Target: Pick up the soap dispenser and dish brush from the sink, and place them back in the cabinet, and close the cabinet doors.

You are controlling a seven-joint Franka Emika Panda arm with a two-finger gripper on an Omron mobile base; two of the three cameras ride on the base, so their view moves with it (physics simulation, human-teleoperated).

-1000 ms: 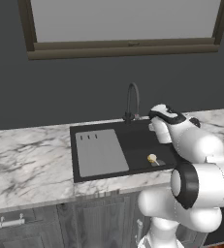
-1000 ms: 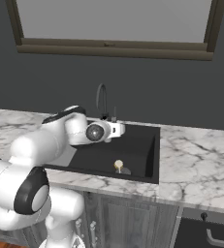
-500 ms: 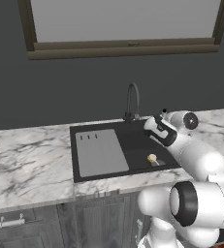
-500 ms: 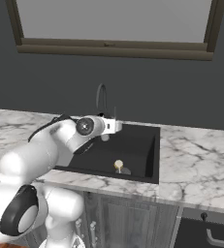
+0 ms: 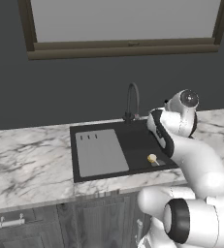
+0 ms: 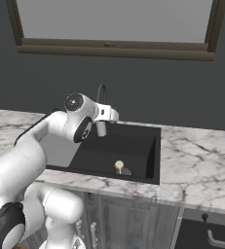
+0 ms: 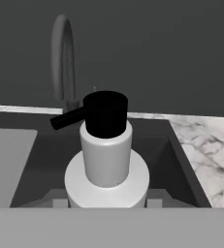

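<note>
My gripper (image 7: 106,201) is shut on the soap dispenser (image 7: 106,160), a white bottle with a black pump top that stands upright between the fingers. From the right base view the soap dispenser (image 6: 102,128) hangs under the gripper (image 6: 103,121), over the back of the black sink (image 6: 133,146). The dish brush (image 5: 152,158), with its pale round head, lies on the sink (image 5: 133,140) floor near the front right; it also appears as the dish brush (image 6: 118,166). The cabinet and cabinet doors are below the counter.
The dark curved faucet (image 5: 132,99) rises behind the basin, close to the hand, and a grey drainboard (image 5: 100,152) fills the sink's left half. Marble counter (image 6: 196,160) runs on both sides. A window frame (image 5: 123,48) hangs above, and a drawer handle (image 5: 10,223) sits low left.
The arm has risen and drawn back, carrying the soap dispenser a little higher over the sink. The dish brush has not moved.
</note>
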